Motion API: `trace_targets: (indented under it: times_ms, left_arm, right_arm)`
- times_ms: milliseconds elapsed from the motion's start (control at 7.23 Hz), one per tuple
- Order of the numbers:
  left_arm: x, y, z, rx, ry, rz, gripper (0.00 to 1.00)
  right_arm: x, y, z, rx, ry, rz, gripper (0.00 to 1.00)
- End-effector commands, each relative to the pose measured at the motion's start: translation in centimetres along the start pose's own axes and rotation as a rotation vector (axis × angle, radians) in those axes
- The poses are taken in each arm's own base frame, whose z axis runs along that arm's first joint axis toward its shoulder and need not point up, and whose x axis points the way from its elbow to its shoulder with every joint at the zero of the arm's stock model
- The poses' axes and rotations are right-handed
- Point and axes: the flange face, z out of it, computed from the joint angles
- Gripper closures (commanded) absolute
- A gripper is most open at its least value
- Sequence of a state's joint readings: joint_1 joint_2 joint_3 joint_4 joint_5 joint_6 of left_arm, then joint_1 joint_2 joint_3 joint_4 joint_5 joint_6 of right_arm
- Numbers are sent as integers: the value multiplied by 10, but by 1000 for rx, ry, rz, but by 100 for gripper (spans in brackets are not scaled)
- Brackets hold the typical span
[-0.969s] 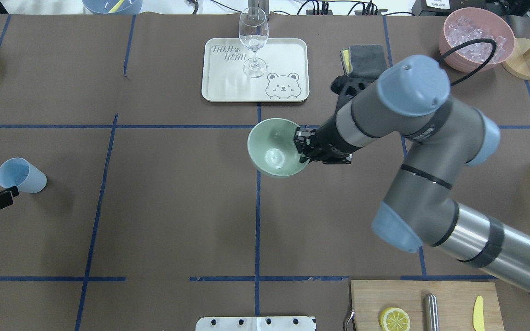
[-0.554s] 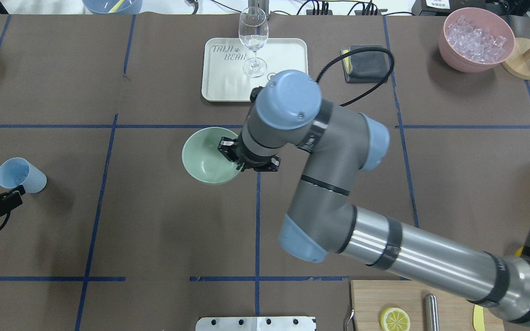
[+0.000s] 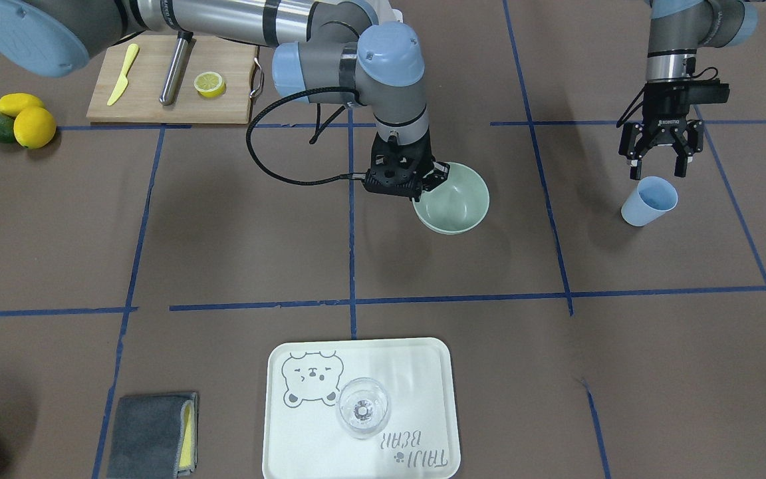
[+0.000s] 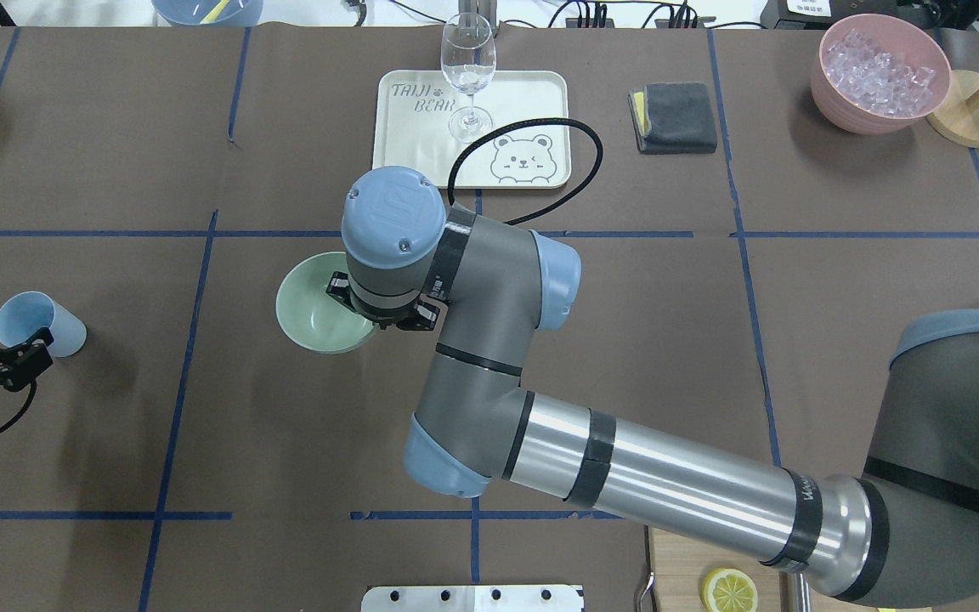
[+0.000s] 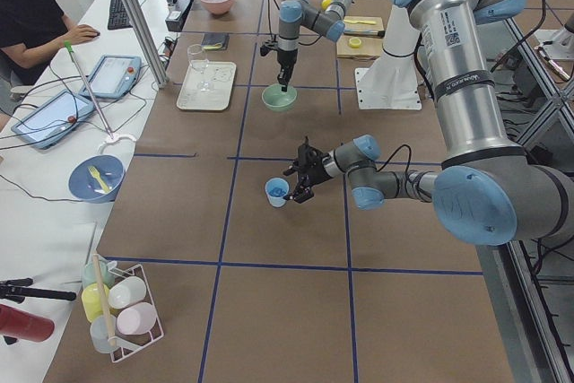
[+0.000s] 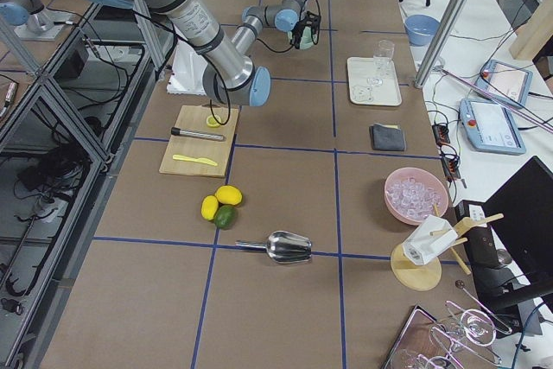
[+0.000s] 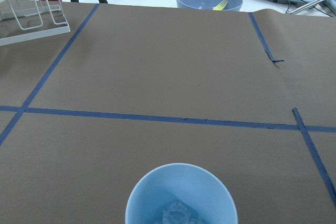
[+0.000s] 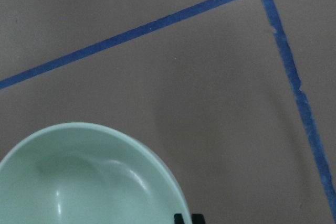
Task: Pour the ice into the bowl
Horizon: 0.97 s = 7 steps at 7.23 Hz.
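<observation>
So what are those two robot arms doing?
The right gripper is clamped on the rim of the green bowl, holding it near the middle of the table. The bowl looks empty. The left gripper hangs open just above the blue cup, which has a few ice cubes in it. No ice is poured yet.

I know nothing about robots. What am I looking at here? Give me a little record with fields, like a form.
Right end effector: shut on the rim of the mint-green bowl
Bowl contents: nothing visible inside
Left end effector: open, close to the light blue cup, not gripping it
Cup contents: ice, a few clear cubes at the bottom
Elsewhere: wine glass standing on the bear tray; pink bowl heaped with more cubes
</observation>
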<state>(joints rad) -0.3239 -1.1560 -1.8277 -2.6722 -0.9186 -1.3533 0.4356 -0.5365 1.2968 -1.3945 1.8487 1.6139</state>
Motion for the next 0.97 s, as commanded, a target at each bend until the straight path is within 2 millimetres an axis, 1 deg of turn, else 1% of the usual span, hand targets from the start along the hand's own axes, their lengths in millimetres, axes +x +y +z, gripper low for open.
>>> trace_targets:
  times_ms: [0,138,277,415,554,692,830]
  left_arm:
    - [2,14,1,1,4,21,0]
    - [3,19,1,-3,6,9,0]
    - [7,23,1,4,12,5,0]
    - [5,26,2,6,9,12,0]
    - [2,32,8,8,-1,21,0]
    - [6,41,20,16,-6,24,0]
    - [7,48,30,33,-14,28,0]
  right_arm:
    - [-30,15,18,-13,11,-5,100]
    - [-29,16,25,-15,15,-6,100]
    - [-30,19,27,-19,17,-10,100]
    - [-36,27,28,-20,17,-16,100]
    - [-35,29,31,-19,21,-18,100]
    - [-36,30,30,-19,18,-18,93]
    - [-36,33,31,-20,15,-22,1]
